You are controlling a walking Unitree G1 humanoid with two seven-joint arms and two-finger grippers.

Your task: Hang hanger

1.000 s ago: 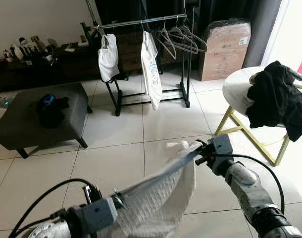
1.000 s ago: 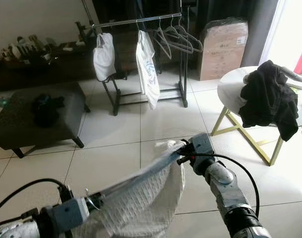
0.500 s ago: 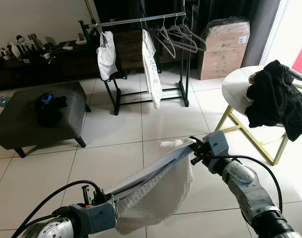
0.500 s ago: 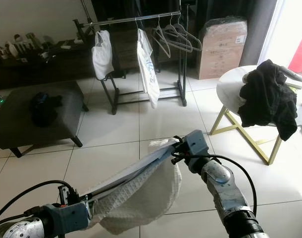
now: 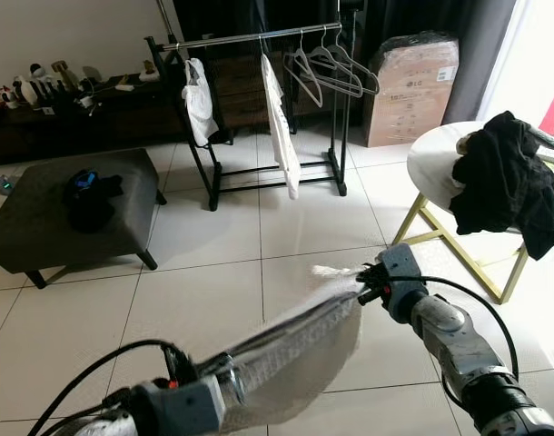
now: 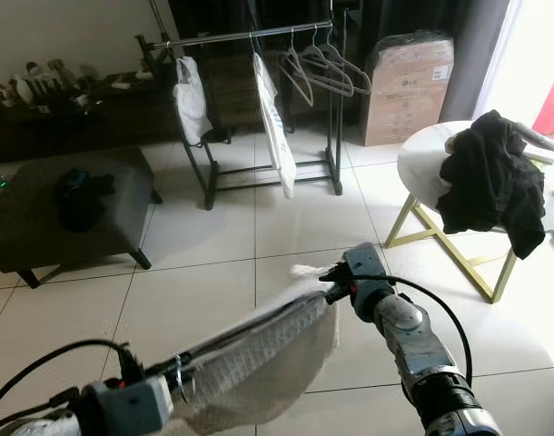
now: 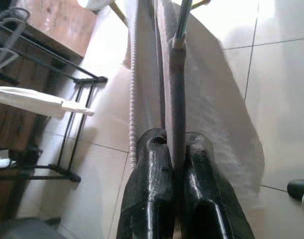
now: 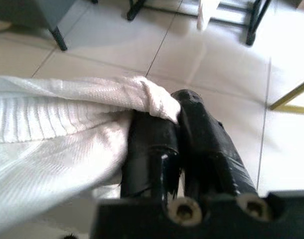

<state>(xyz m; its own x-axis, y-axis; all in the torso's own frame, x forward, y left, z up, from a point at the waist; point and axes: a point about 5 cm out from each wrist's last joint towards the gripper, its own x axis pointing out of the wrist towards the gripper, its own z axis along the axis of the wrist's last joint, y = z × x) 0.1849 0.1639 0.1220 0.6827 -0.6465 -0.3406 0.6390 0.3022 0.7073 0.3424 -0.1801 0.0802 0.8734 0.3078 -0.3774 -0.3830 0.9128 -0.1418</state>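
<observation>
Both hands clamp white garment (image 5: pixel 300 350) (L (image 7: pixel 173 149) on hanger, R (image 8: pixel 174 122) on cloth), rack (image 5: pixel 259 36) w/ shirts ahead, ottoman (image 5: pixel 41 218) left, table (image 5: pixel 431 159) right

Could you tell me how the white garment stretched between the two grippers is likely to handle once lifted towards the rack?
The white garment sags between the left gripper and right gripper, so it is probably floppy. Its thin knit suggests lightness. The hanger inside likely stiffens it.
</observation>
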